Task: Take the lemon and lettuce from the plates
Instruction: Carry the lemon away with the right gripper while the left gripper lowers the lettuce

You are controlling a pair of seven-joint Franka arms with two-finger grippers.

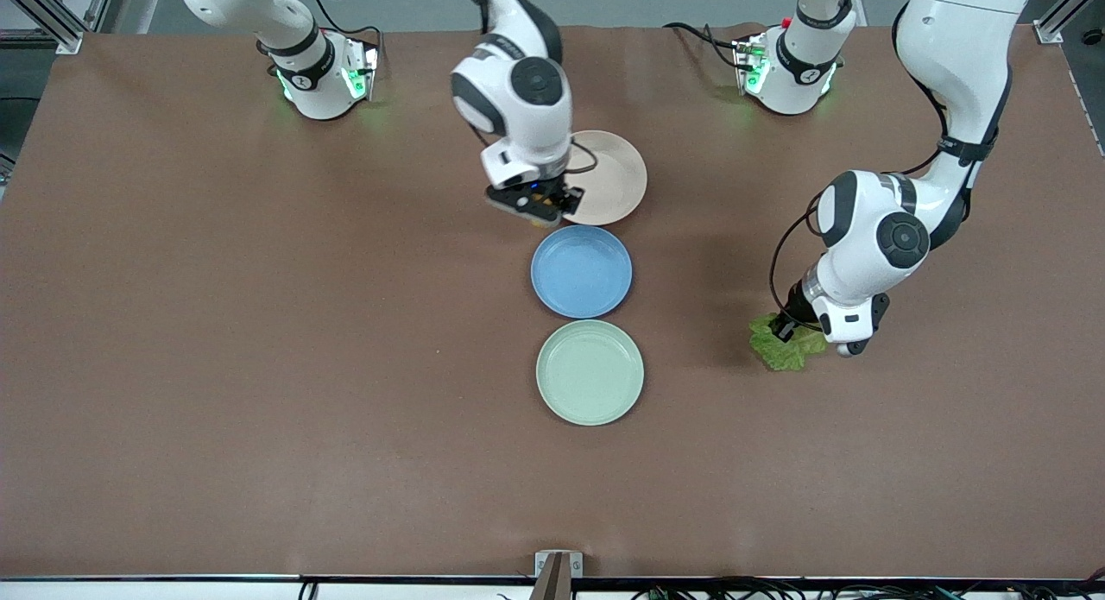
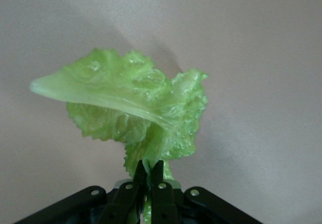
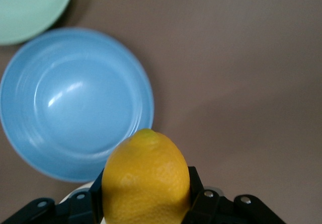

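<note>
My left gripper (image 1: 787, 328) is shut on the lettuce (image 1: 784, 344), a crinkled green leaf with a pale rib (image 2: 136, 103), and holds it over the bare table toward the left arm's end, apart from the plates. My right gripper (image 1: 537, 210) is shut on the orange-yellow lemon (image 3: 146, 181) and holds it over the table by the rim of the beige-pink plate (image 1: 615, 179), which lies bare. The mint green plate (image 1: 590, 372) lies bare nearest the front camera; its edge also shows in the right wrist view (image 3: 30, 7).
A bare blue plate (image 1: 581, 271) lies between the beige-pink and mint green plates; it also shows in the right wrist view (image 3: 75, 103). The brown table (image 1: 259, 324) spreads wide on both sides of the plate row.
</note>
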